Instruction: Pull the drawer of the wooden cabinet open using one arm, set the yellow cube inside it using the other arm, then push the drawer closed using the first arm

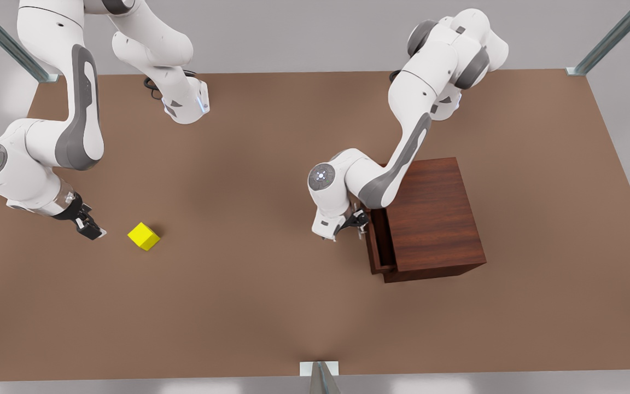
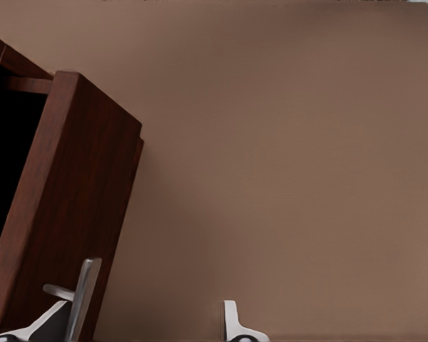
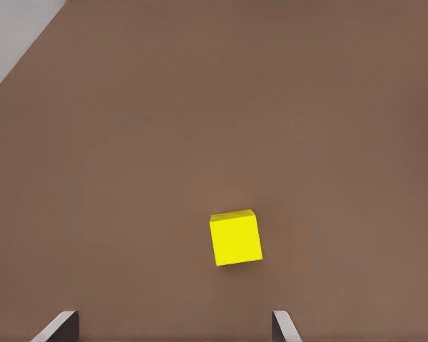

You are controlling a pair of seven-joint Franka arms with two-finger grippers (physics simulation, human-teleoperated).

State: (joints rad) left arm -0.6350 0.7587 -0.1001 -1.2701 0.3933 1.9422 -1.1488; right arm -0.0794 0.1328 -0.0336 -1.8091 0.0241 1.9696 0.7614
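worktop (image 1: 271, 306): brown, bare apart from cabinet and cube.
cabinet (image 1: 435, 219): dark wood, on the half of the worktop at the front view's right, well in from every edge.
drawer (image 1: 376, 241): pulled out only a little from the cabinet face; a dark gap shows behind its front panel in the left wrist view.
handle (image 2: 82, 299): slim silver bar on the drawer front, lying against one fingertip of the left tool.
left tool (image 1: 354, 223): at the drawer front, fingers spread wide; one finger (image 2: 232, 322) stands clear over bare worktop, so the bar looks hooked or brushed, not clamped.
cube (image 1: 144, 236): yellow, on the worktop toward the edge at the front view's left, well apart from the cabinet.
right tool (image 1: 89, 227): just beside the cube, released, fingers parted wider than the cube and holding nothing; the cube (image 3: 235, 239) lies ahead of the fingertips, not between them.
stage, judged: drawer opening under way; cube pickup not yet made.
risk 1: handle slips off the unclamped finger if the pull goes on, leaving the drawer too shallow to take the cube.
risk 2: cube sits turned relative to the fingers; closing on its corners could twist or push it away.
risk 3: an off-line pull could drag or skew the cabinet.
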